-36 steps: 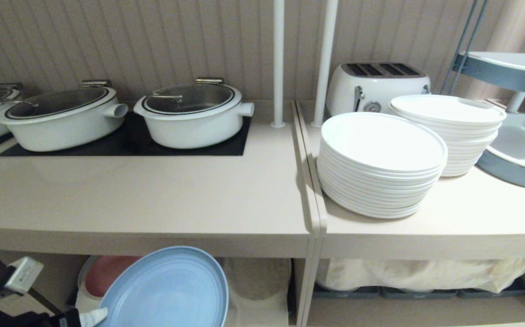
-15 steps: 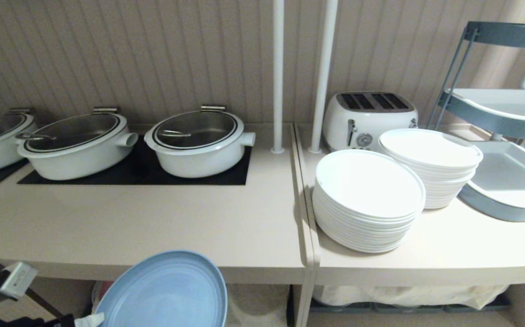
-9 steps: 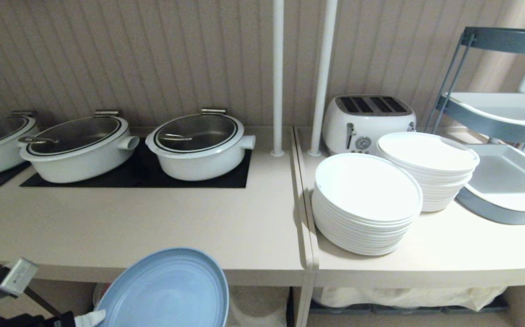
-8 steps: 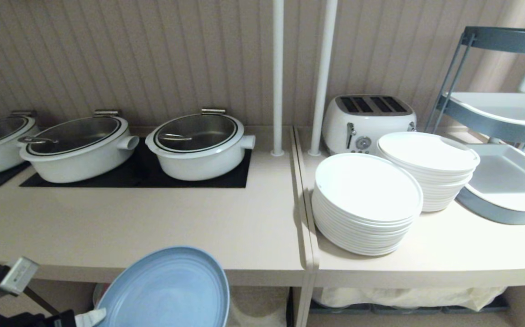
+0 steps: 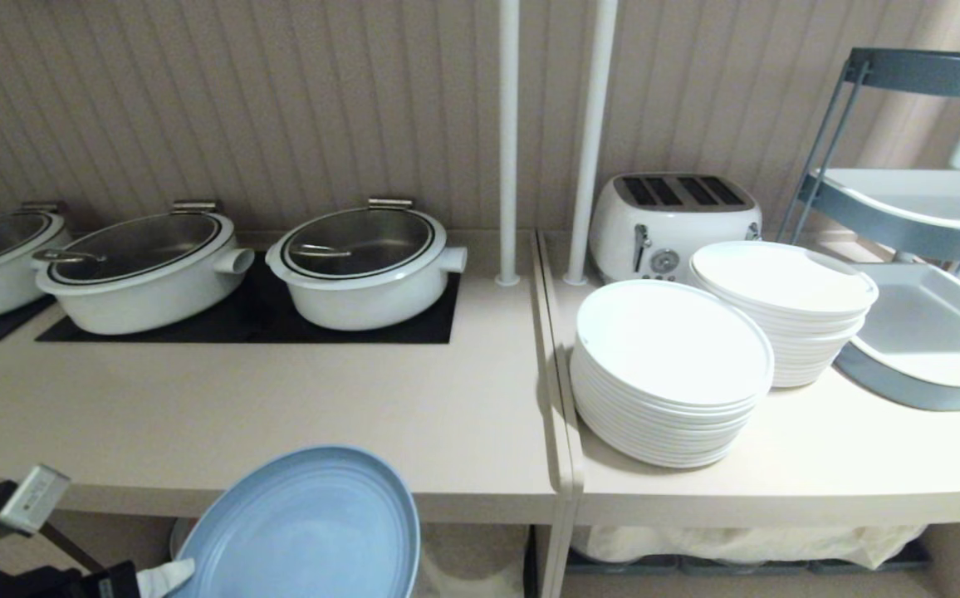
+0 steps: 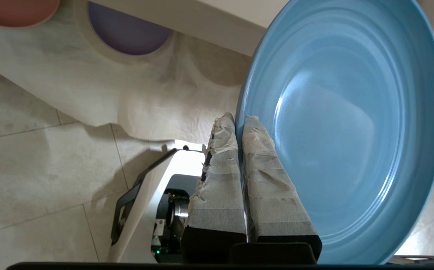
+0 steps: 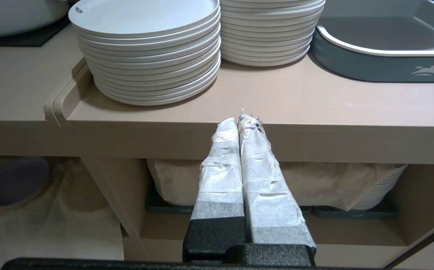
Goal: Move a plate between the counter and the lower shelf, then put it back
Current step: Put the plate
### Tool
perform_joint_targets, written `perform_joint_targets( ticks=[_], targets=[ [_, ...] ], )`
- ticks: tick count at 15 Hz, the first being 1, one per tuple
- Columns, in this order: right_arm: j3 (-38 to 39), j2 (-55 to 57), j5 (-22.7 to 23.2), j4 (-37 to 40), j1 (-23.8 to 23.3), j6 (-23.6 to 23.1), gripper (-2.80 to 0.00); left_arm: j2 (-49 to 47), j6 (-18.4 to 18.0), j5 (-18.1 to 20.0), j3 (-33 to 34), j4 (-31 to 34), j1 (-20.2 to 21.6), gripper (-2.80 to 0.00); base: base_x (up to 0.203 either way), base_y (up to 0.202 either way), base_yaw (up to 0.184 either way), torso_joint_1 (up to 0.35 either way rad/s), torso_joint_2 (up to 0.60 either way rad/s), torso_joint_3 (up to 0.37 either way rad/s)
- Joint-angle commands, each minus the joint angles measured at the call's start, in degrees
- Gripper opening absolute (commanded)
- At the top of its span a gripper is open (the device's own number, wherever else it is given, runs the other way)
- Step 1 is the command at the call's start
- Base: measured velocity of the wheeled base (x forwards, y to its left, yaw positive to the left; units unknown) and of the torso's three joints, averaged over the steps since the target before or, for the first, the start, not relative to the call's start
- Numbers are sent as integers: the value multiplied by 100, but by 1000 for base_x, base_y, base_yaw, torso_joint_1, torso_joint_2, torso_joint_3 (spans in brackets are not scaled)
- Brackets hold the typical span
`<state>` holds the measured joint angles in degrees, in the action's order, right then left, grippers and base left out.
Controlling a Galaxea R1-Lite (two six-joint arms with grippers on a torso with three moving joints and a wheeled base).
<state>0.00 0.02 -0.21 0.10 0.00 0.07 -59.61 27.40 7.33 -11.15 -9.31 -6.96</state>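
Head view: the left gripper (image 5: 166,575) sits at the bottom left, clamped on the near-left rim of the light-blue plate (image 5: 301,527). The plate is held in the air, tilted, in front of the tabletop (image 5: 281,415) edge, overlapping it from this angle; whether it touches cannot be told. On the tabletop, 3 white pots (image 5: 361,266) stand on black hob panels (image 5: 256,320). On the adjoining top to the right are 2 stacks of white plates (image 5: 671,365), a toaster (image 5: 675,220) behind them and a grey-and-white tiered stand (image 5: 920,274).

Left wrist view: the 2 taped fingers (image 6: 217,176) are pressed close together with the plate's rim pinched between them. Beyond lies the lower shelf (image 6: 89,93) with its wrinkled white cloth, a purple plate (image 6: 128,32) and a pink plate (image 6: 14,11) on it.

Right wrist view: the right gripper (image 7: 241,118) has its fingers pressed together on nothing, held in front of the adjoining top's edge, below the white stacks.
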Motion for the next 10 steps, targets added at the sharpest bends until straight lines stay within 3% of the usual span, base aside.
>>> perform_joint_targets(
  ticks=[1,10],
  targets=[
    [0,-2,3,-1,0,1,-280,-15,20,6,-13,-10,2,-280,0,0,0,0,0,0],
    [0,-2,3,-1,0,1,-280,-7,20,6,17,-1,2,-280,0,0,0,0,0,0]
  ],
)
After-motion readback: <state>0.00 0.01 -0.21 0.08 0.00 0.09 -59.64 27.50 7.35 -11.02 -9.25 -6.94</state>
